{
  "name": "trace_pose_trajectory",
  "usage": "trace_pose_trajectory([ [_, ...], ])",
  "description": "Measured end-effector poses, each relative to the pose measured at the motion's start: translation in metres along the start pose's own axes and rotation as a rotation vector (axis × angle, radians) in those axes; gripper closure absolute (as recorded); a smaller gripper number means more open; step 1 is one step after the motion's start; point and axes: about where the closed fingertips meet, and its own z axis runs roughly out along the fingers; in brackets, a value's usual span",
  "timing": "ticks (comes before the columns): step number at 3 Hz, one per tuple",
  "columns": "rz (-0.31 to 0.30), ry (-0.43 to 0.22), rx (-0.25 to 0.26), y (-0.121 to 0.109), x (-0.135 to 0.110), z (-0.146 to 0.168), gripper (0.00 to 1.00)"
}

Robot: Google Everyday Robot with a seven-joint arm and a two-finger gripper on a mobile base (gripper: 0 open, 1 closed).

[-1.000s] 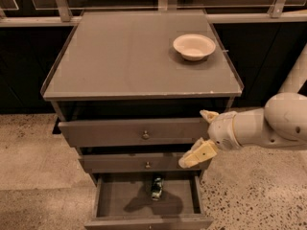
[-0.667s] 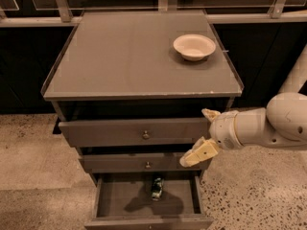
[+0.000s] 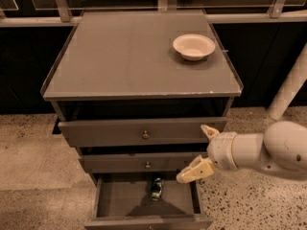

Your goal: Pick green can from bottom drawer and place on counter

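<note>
The green can (image 3: 157, 188) stands at the back of the open bottom drawer (image 3: 115, 206), near its middle. My gripper (image 3: 200, 151) hangs in front of the right end of the two upper drawers, above and to the right of the can. Its two cream fingers are spread apart, one (image 3: 209, 131) up by the top drawer and one (image 3: 193, 171) low by the middle drawer, with nothing between them. The counter (image 3: 129, 56) is the grey tabletop above.
A cream bowl (image 3: 194, 46) sits at the back right of the counter. The top drawer (image 3: 144, 132) and the middle drawer (image 3: 144, 163) with brass knobs are shut. A white post (image 3: 289, 87) stands at the right. Speckled floor surrounds the cabinet.
The gripper has edged slightly down and stays spread open. The can and the drawers have not moved.
</note>
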Motion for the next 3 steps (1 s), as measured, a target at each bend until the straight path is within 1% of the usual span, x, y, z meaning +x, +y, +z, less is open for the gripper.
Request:
trace_pose_trajectory([
  [1,0.084,-0.024,0.035,0.014,0.059,0.031,0.0],
  [2,0.144,-0.028,0.048,0.017,0.118,0.072,0.0],
  [3,0.214,0.012,0.054,0.016,0.172,0.115,0.0],
])
